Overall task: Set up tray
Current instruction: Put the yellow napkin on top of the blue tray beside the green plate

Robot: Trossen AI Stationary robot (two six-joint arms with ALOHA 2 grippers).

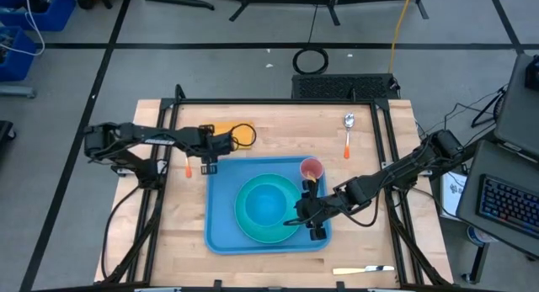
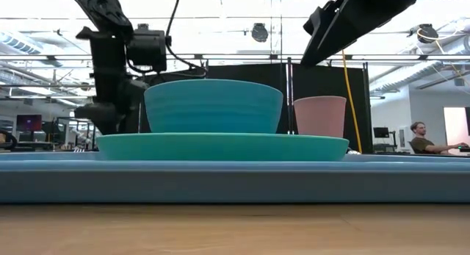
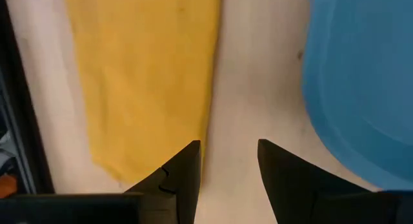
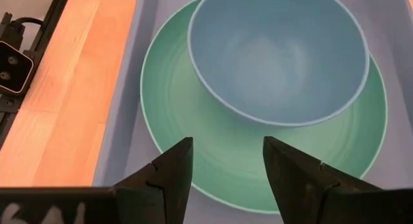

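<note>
So here's where you're at: the tray sits in the middle of the table, and it's already carrying the big stuff. The plate is laid flat inside it, the bowl is sitting on the plate, and the pink cup is standing upright in the tray's far right corner. What's left, by my read, is the small stuff that's still off the tray: the yellow napkin lying just past the tray's far left corner, the spoon on the wood beyond the far right corner, the knife near the front edge of the table, and some small orange-handled thing beside the left arm that I can't make out. Your right gripper is partly open with nothing between the fingers, hanging over the plate's rim at the tray's right side. Your left gripper is parted about halfway, empty too, pointing down at bare wood in the gap between the napkin and the tray's corner, touching neither as far as I can see.
</note>
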